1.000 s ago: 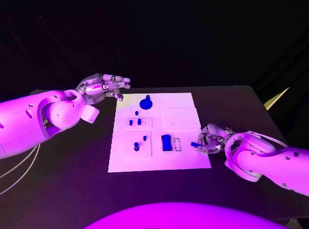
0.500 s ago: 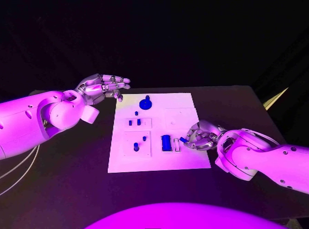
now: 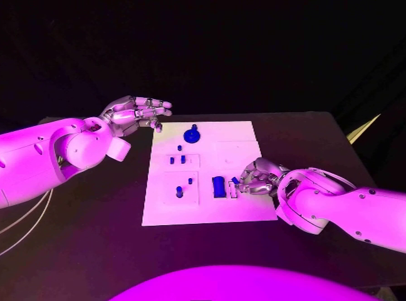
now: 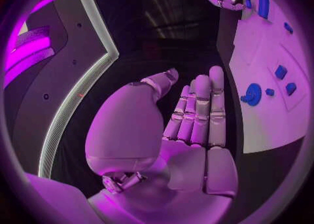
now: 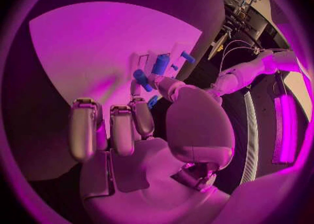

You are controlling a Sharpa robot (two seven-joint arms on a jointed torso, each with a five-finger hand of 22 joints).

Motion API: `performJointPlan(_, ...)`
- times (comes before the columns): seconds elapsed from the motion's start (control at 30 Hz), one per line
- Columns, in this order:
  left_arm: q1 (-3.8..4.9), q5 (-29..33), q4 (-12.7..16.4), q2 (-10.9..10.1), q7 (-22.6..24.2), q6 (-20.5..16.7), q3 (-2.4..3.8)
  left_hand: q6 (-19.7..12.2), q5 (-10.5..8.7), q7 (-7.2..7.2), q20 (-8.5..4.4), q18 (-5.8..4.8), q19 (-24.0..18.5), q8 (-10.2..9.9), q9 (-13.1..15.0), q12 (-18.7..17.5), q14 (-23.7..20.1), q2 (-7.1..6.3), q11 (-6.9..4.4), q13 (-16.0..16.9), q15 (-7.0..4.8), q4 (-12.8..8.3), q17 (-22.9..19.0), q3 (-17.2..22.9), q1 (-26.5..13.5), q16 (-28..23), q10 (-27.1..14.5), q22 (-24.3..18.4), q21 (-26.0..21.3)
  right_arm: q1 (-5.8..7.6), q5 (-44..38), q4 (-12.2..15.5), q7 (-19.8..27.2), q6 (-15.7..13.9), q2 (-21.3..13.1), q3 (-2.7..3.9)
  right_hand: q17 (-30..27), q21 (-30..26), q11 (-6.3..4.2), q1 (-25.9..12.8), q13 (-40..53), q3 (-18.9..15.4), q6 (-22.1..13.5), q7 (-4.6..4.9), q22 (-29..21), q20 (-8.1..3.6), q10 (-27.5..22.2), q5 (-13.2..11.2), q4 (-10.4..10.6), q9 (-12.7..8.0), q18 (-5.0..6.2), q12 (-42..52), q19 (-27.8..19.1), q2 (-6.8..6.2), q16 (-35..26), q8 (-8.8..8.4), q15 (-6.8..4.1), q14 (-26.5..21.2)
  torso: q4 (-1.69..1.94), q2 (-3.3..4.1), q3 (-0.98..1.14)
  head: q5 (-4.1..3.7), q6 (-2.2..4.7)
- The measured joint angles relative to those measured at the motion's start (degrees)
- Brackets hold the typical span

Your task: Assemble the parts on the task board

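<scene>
The small blue part (image 3: pixel 237 182) sits pinched in the fingertips of the right hand (image 3: pixel 254 177), low over the near right area of the task board (image 3: pixel 248 135). From the right wrist view it looks like a short blue peg (image 5: pixel 142 79), held by one end so the other stays free, which I take to be for setting it into a seat. Just beside it on the board stands a taller blue block (image 3: pixel 218 187) with a narrow pale slot (image 3: pixel 232 190) next to it, the likely target, though I can't tell how close the peg is to touching. Further out lie two small square plates carrying little blue pegs (image 3: pixel 180 160), and at the far end a round blue knob (image 3: pixel 192 135). The left hand (image 3: pixel 135 113) hovers off the board's far left corner, fingers loosely spread, holding nothing, probably keeping clear.
</scene>
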Motion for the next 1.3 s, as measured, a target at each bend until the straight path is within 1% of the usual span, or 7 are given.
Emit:
performJointPlan(0.13,0.00,0.0,0.0,0.0,0.0,0.0,0.00,0.0,0.00,0.00,0.00,0.00,0.0,0.0,0.0,0.0,0.0,0.00,0.00,0.0,0.00,0.0,0.0,0.0,0.0,0.0,0.0,0.0,-0.1,-0.35,-0.2,-0.5,-0.7,0.7,0.6,0.00,0.0,0.0,0.00,0.0,0.0,0.2,0.0,0.00,0.0,0.00,0.0,0.0,0.2,0.0,0.00,0.0,0.0,-0.03,0.0,0.00,0.00,0.0,0.00,0.01,0.03,0.04,-0.21)
performJointPlan(0.17,0.00,0.0,0.0,0.0,0.0,0.0,0.00,0.0,0.00,0.00,0.00,0.00,0.0,0.0,0.0,0.0,0.0,0.00,0.00,0.0,0.00,0.0,0.0,0.0,0.0,0.0,0.0,0.0,-0.1,-0.47,-0.3,-0.6,-0.9,0.8,0.7,0.00,0.0,0.0,0.00,-0.9,0.0,0.5,0.2,-0.21,0.0,0.00,0.0,0.0,0.5,0.6,0.00,0.0,0.0,-0.92,0.0,0.02,0.00,0.0,0.00,0.01,0.03,0.04,-0.26)
performJointPlan(0.23,0.00,0.0,0.0,0.0,0.0,0.0,0.00,0.0,0.00,0.00,0.00,0.00,0.0,0.0,0.0,0.0,0.0,0.00,0.00,0.0,0.00,0.0,0.0,0.0,0.0,0.0,0.0,0.0,-0.1,-0.67,-0.5,-0.7,-1.1,1.1,1.0,0.00,0.0,0.0,0.00,-0.9,0.0,0.5,0.3,-0.33,0.0,0.00,0.0,0.0,0.5,0.7,0.00,0.0,0.0,-0.85,0.0,0.02,0.00,0.0,-0.01,0.01,0.04,0.04,-0.36)
performJointPlan(0.27,0.00,0.0,0.0,0.0,-0.1,0.1,0.00,0.0,0.00,0.00,0.00,0.00,0.0,0.0,0.0,0.0,0.0,0.00,0.00,0.0,0.00,0.0,0.0,0.0,0.0,0.0,0.0,0.0,-0.1,-0.78,-0.6,-0.8,-1.3,1.3,1.1,0.00,0.0,0.0,0.00,-1.8,0.0,0.5,0.4,-0.35,0.0,0.00,0.0,0.0,0.5,0.7,0.00,0.0,0.0,0.01,0.0,0.01,0.00,0.0,-0.01,0.01,0.06,0.02,-0.43)
performJointPlan(0.6,0.00,0.0,0.0,0.0,-0.2,0.2,0.00,0.0,0.00,0.00,0.00,0.00,0.0,0.0,0.0,0.0,0.0,0.00,0.00,0.0,0.00,0.0,0.0,0.0,0.0,0.0,0.0,-0.1,-0.1,-1.12,-1.1,-1.0,-1.9,1.8,1.6,0.02,0.0,0.0,-0.01,-1.8,0.0,0.5,0.4,-0.37,0.0,0.00,0.0,0.0,0.5,0.8,0.00,0.0,0.0,0.00,0.0,0.01,0.00,0.0,-0.04,0.01,0.07,0.08,-0.68)
performJointPlan(1.2,0.00,-0.1,0.0,-0.1,-0.4,0.5,0.00,0.0,0.00,0.00,0.00,0.00,0.0,0.0,0.0,0.0,0.0,0.00,0.08,0.0,0.00,0.0,0.0,0.0,0.0,0.0,-0.1,-0.1,-0.1,-1.26,-1.2,-1.0,-1.7,1.0,1.8,-0.01,0.0,0.0,-0.21,-1.8,0.0,0.5,0.5,-0.46,0.0,0.00,0.2,0.0,0.5,0.8,0.00,0.0,0.0,0.00,0.0,0.02,-0.30,0.3,-0.01,-0.01,0.00,0.18,-0.64)
performJointPlan(1.3,0.00,-0.1,0.0,-0.1,-0.4,0.5,0.00,0.0,0.00,0.00,0.00,0.00,0.0,0.0,0.0,0.0,0.0,0.00,0.09,0.0,0.00,0.0,0.0,0.0,0.0,0.0,-0.1,-0.1,-0.1,-1.26,-1.2,-1.1,-1.7,1.0,1.8,-0.01,0.0,0.0,-0.20,-4.8,0.0,1.2,0.6,-0.54,0.0,0.00,0.2,0.0,1.2,1.2,0.00,0.0,0.0,0.46,0.0,0.04,-0.30,0.3,0.01,-0.01,0.00,0.21,-0.63)
